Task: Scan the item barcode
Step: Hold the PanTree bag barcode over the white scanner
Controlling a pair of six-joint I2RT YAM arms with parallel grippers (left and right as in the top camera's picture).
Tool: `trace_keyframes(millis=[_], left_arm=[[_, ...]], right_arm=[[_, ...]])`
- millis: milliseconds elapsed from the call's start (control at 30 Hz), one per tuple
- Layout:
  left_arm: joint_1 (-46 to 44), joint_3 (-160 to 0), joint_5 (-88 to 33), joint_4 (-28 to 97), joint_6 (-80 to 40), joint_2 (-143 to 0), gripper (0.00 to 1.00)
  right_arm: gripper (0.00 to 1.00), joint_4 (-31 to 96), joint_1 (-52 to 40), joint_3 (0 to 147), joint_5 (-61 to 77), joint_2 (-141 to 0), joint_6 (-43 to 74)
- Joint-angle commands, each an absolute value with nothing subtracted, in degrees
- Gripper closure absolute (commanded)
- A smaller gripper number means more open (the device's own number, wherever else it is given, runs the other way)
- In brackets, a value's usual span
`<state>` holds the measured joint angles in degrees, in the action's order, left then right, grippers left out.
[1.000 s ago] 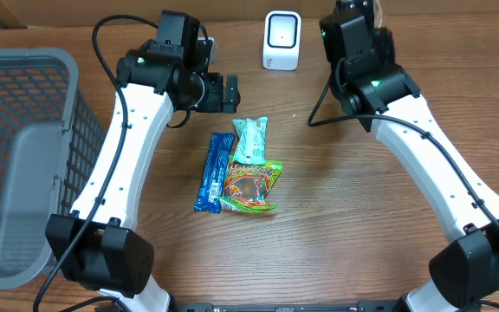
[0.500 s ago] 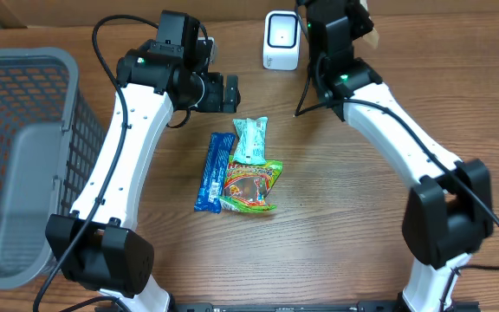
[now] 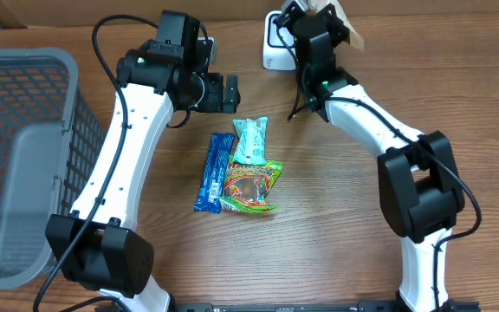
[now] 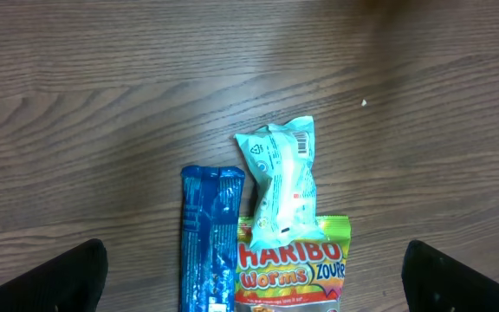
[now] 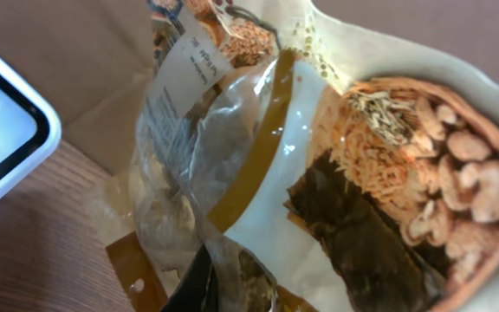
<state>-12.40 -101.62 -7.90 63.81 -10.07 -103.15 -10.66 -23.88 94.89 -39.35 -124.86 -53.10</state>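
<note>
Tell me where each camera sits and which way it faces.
Overhead: above the table, looking straight down; left arm, right arm, basket, scanner show.
Left wrist: on left arm, faces down at mint packet, blue bar, Haribo bag; own open fingers in bottom corners.
Right wrist: on right arm, faces the gripped snack bag, scanner at left; own finger barely shows, bottom.
Shared: overhead also shows those three packets.

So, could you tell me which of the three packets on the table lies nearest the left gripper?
The pale mint packet, whose top end reaches toward the left gripper; the blue bar and Haribo bag lie farther off.
</note>
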Motion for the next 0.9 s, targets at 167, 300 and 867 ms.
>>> trace_keyframes(millis=[167, 300, 867], left_arm=[[-12.78, -101.38, -8.40, 63.81, -8.78, -103.85, 0.00], [-12.78, -101.38, -8.38, 63.81, -8.78, -103.85, 0.00], [-12.78, -101.38, -8.40, 63.79, -8.78, -103.85, 0.00]], right_arm=[[0.96, -14.02, -23.83, 96.09, -37.39, -126.19, -57.74], [0.96, -17.96, -23.83, 96.09, -36.95, -128.55, -60.27], [0.96, -12.16, -23.90, 96.07, -35.94, -130.13, -64.05]])
